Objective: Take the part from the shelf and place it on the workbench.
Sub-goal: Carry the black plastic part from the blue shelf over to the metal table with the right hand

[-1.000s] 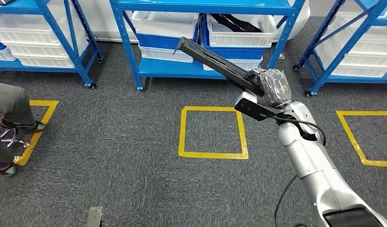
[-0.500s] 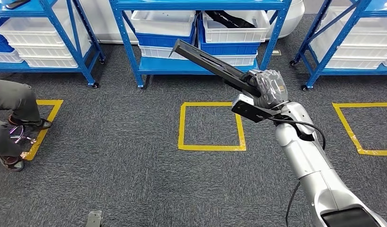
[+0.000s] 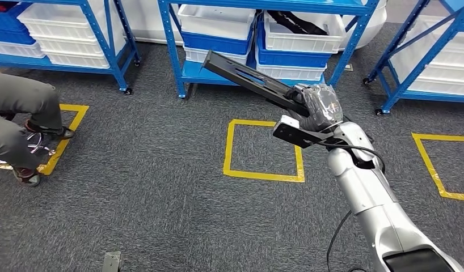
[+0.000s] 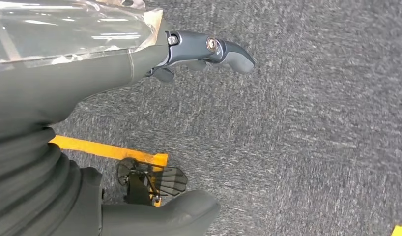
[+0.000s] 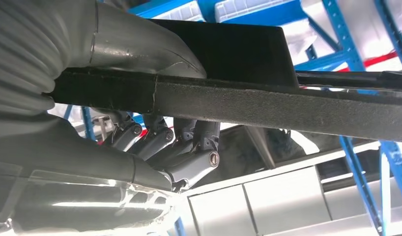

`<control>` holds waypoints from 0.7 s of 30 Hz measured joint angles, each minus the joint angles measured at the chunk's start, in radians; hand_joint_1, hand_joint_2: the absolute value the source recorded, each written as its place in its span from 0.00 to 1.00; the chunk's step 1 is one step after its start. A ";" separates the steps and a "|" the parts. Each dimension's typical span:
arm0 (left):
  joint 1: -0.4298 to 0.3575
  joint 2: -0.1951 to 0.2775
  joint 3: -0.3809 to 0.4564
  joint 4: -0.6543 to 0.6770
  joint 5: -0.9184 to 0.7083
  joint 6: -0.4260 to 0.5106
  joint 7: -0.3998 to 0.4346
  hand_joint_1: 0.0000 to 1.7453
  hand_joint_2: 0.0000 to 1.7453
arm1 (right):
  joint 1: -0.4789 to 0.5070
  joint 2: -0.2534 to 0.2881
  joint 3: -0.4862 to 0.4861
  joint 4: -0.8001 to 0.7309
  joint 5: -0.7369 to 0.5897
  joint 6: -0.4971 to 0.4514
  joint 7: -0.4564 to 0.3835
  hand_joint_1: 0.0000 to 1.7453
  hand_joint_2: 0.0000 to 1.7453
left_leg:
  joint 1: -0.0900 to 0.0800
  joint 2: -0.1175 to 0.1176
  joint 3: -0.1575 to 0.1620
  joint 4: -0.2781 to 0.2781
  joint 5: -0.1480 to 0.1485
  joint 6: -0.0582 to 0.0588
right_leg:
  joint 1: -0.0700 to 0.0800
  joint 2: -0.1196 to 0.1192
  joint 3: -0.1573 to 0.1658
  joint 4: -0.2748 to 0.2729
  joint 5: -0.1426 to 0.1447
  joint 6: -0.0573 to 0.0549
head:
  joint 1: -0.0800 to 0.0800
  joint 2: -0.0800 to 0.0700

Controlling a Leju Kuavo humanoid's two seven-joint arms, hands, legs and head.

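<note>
**Black part in my right hand, out from the shelf**

My right hand (image 3: 319, 105) grips the long black part (image 3: 249, 81), fingers (image 5: 189, 142) curled round it, before the blue shelf (image 3: 187, 73). Its white bin (image 3: 300, 31) holds dark pieces, partly hidden. My left hand (image 4: 91, 64) holds nothing, fingers apart.

Even, bright overhead light, soft shadows on the carpet (image 3: 133, 187); glare streaks the plastic wrap (image 4: 66, 24) toward 11 o'clock in the left wrist view, whose carpet looks motion-smeared.
</note>
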 joint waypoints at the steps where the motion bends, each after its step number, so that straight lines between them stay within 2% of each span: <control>1: 0.000 -0.001 0.000 0.000 -0.001 0.000 0.000 0.00 1.00 | 0.000 0.000 0.000 0.000 0.003 0.000 0.000 1.00 1.00 | 0.000 -0.008 -0.001 0.002 0.002 -0.003 | -0.003 0.010 0.036 -0.073 0.031 0.008 | 0.000 0.000; 2: 0.000 -0.001 0.000 0.000 -0.001 0.000 0.001 0.00 1.00 | -0.002 0.000 0.000 0.000 0.007 0.000 0.001 1.00 1.00 | -0.002 -0.016 -0.004 0.005 0.004 -0.006 | -0.004 0.023 0.070 -0.143 0.057 0.012 | 0.000 0.000; 3: -0.001 -0.002 0.001 0.000 -0.002 0.000 0.001 0.00 1.00 | -0.003 0.000 0.000 0.000 0.011 0.001 0.001 1.00 1.00 | -0.004 -0.024 -0.008 0.008 0.006 -0.010 | -0.005 0.033 0.093 -0.194 0.075 0.012 | 0.000 0.000; 4: -0.001 -0.002 0.002 0.000 -0.003 0.000 0.002 0.00 1.00 | -0.004 0.000 0.002 -0.001 0.015 0.002 0.001 1.00 1.00 | -0.006 -0.030 -0.014 0.011 0.009 -0.015 | -0.004 0.040 0.104 -0.221 0.085 0.008 | -0.001 0.000; 6: 0.002 -0.003 0.003 0.000 -0.004 0.001 0.003 0.00 1.00 | -0.005 0.001 0.005 -0.001 0.020 0.007 0.002 1.00 1.00 | -0.006 -0.043 -0.023 0.010 0.018 -0.027 | -0.003 0.030 0.102 -0.225 0.092 -0.005 | -0.001 0.000; 7: 0.004 -0.003 0.004 0.000 -0.005 0.002 0.003 0.00 1.00 | -0.006 0.003 0.008 -0.001 0.021 0.009 0.003 1.00 1.00 | -0.005 -0.041 -0.028 0.014 0.017 -0.033 | -0.006 0.022 0.100 -0.225 0.096 -0.011 | -0.002 0.000; 8: 0.005 -0.003 0.004 0.000 -0.005 0.003 0.004 0.00 1.00 | -0.006 0.004 0.010 -0.001 0.022 0.011 0.003 1.00 1.00 | -0.003 -0.030 -0.036 0.028 0.006 -0.039 | -0.011 0.014 0.100 -0.227 0.101 -0.020 | -0.003 0.000; 9: 0.005 -0.003 0.004 0.000 -0.006 0.003 0.004 0.00 1.00 | -0.007 0.005 0.011 -0.001 0.022 0.012 0.003 1.00 1.00 | -0.002 -0.014 -0.051 0.061 -0.018 -0.045 | -0.016 0.006 0.100 -0.229 0.105 -0.026 | -0.004 0.000; 10: 0.005 -0.003 0.004 0.000 -0.006 0.004 0.004 0.00 1.00 | -0.007 0.005 0.012 -0.002 0.022 0.012 0.004 1.00 1.00 | 0.001 0.007 -0.075 0.117 -0.053 -0.051 | -0.017 -0.003 0.100 -0.229 0.107 -0.031 | -0.006 0.000; 12: 0.005 -0.004 0.004 0.000 -0.006 0.004 0.004 0.00 1.00 | -0.007 0.006 0.014 -0.002 0.022 0.013 0.004 1.00 1.00 | 0.009 0.027 -0.132 0.256 -0.119 -0.063 | -0.015 -0.021 0.098 -0.229 0.107 -0.034 | -0.008 0.000; 13: 0.005 -0.004 0.004 0.000 -0.006 0.004 0.004 0.00 1.00 | -0.007 0.006 0.016 -0.002 0.022 0.014 0.004 1.00 1.00 | 0.013 0.031 -0.149 0.301 -0.133 -0.068 | -0.015 -0.031 0.097 -0.229 0.107 -0.034 | -0.008 0.000; 14: 0.005 -0.004 0.004 0.000 -0.006 0.004 0.004 0.00 1.00 | -0.007 0.006 0.017 -0.002 0.023 0.014 0.004 1.00 1.00 | 0.017 0.035 -0.148 0.307 -0.128 -0.072 | -0.015 -0.041 0.097 -0.228 0.107 -0.033 | -0.008 0.000; 15: 0.005 -0.004 0.004 0.000 -0.007 0.004 0.005 0.00 1.00 | -0.007 0.006 0.019 -0.002 0.023 0.014 0.004 1.00 1.00 | 0.020 0.041 -0.125 0.270 -0.107 -0.075 | -0.016 -0.051 0.097 -0.228 0.107 -0.033 | -0.008 0.000; 17: 0.004 -0.004 0.004 0.000 -0.008 0.004 0.006 0.00 1.00 | -0.007 0.005 0.021 -0.003 0.024 0.014 0.004 1.00 1.00 | 0.022 0.075 -0.044 0.130 -0.053 -0.079 | -0.016 -0.068 0.099 -0.226 0.103 -0.027 | -0.008 0.000; 18: 0.002 -0.004 0.004 0.000 -0.010 0.004 0.007 0.00 1.00 | -0.008 0.004 0.021 -0.003 0.025 0.014 0.004 1.00 1.00 | 0.020 0.089 -0.014 0.073 -0.037 -0.075 | -0.012 -0.077 0.098 -0.225 0.101 -0.023 | -0.008 0.000; 19: 0.001 -0.004 0.004 0.000 -0.011 0.004 0.008 0.00 1.00 | -0.009 0.003 0.021 -0.004 0.026 0.013 0.004 1.00 1.00 | 0.016 0.098 0.001 0.041 -0.031 -0.071 | -0.007 -0.084 0.098 -0.224 0.100 -0.016 | -0.007 0.000; 20: 0.001 -0.005 0.004 0.000 -0.013 0.004 0.008 0.00 1.00 | -0.010 0.003 0.022 -0.004 0.028 0.013 0.004 1.00 1.00 | 0.010 0.097 0.003 0.031 -0.033 -0.063 | -0.002 -0.092 0.098 -0.225 0.099 -0.010 | -0.005 0.000; 21: 0.000 -0.005 0.004 0.000 -0.014 0.004 0.009 0.00 1.00 | -0.011 0.003 0.022 -0.004 0.030 0.012 0.004 1.00 1.00 | 0.007 0.084 0.000 0.029 -0.031 -0.053 | 0.002 -0.101 0.098 -0.226 0.099 -0.003 | -0.004 0.000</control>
